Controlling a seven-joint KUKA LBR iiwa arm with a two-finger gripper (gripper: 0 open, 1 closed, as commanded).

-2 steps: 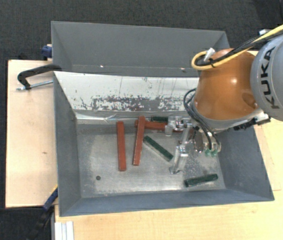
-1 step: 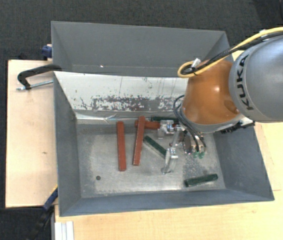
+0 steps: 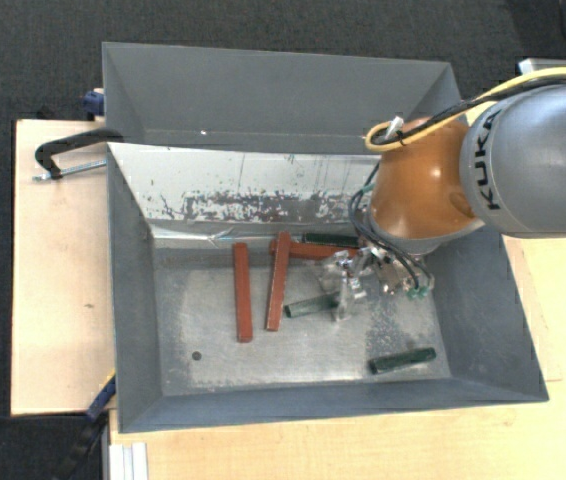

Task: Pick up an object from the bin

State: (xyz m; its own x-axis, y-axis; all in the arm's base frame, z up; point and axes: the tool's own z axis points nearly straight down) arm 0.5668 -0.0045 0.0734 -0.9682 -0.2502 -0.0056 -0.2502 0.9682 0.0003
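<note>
Two sticks lie flat on the bin (image 3: 131, 298) floor left of my tool (image 3: 348, 286), a straight red-brown stick (image 3: 242, 294) and a hooked red-brown stick (image 3: 277, 290), loose as they fell, I judge. The tool hangs low over the right end of a short dark-green bar (image 3: 306, 309), my likeliest pick, but I cannot tell whether it is released or clenched. A second green bar (image 3: 402, 360) lies below-right of the tool.

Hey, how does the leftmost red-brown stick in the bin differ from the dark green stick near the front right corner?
The red-brown stick is clearly longer than the dark green stick. The red-brown stick runs front to back; the dark green stick lies crosswise, slightly tilted. Both are slim, straight and lying flat.
</note>
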